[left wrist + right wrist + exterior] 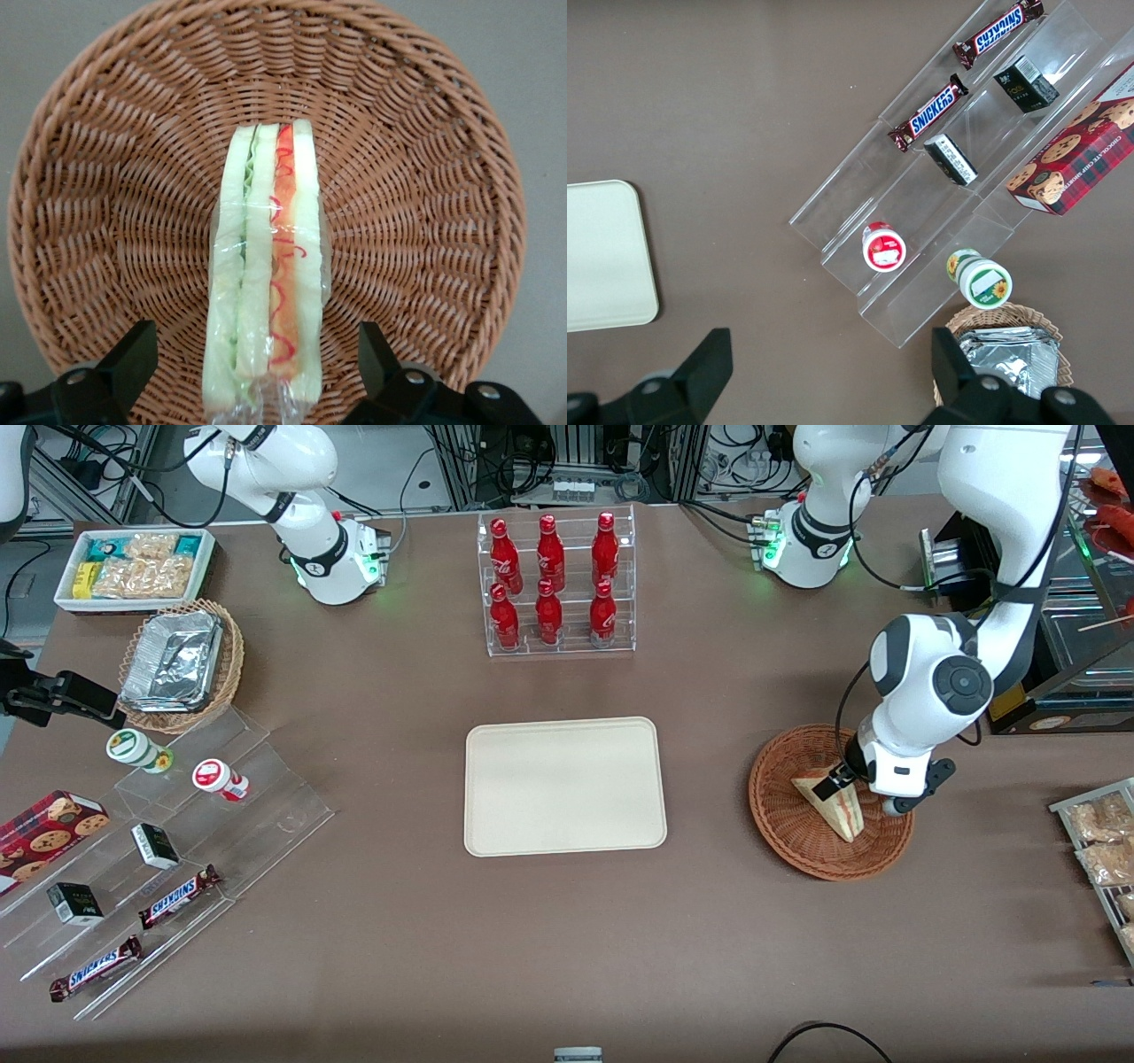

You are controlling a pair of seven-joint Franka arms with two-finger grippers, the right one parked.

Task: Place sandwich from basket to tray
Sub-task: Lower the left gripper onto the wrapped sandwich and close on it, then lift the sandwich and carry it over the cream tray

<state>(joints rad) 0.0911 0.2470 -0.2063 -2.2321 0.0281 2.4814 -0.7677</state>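
Hand low over the basket, spread wide, one finger on each flank of the sandwich with clear gaps between pads and wrapping. Not touching the bread as far as the wrist view shows. Gripping nothing.

Sandwich standing on edge inside the basket, wrapped in clear film, cut face up toward the wrist camera: pale bread outside, green leaf and a red-orange layer within. Seen from the front, a tan wedge with its broad end under the hand and its point reaching toward the front camera, lying across the middle of the basket.

Basket round, reddish-brown wicker, sitting on the brown desk, holding only the sandwich.

Tray cream-beige, flat on the desk near the middle, well apart from the basket, toward the parked arm's end from it. Bare on top.

Farther from the front camera than the tray, a clear rack of red bottles. Toward the parked arm's end, clear stepped shelves with snack bars and small boxes, and a lighter wicker basket of foil containers.
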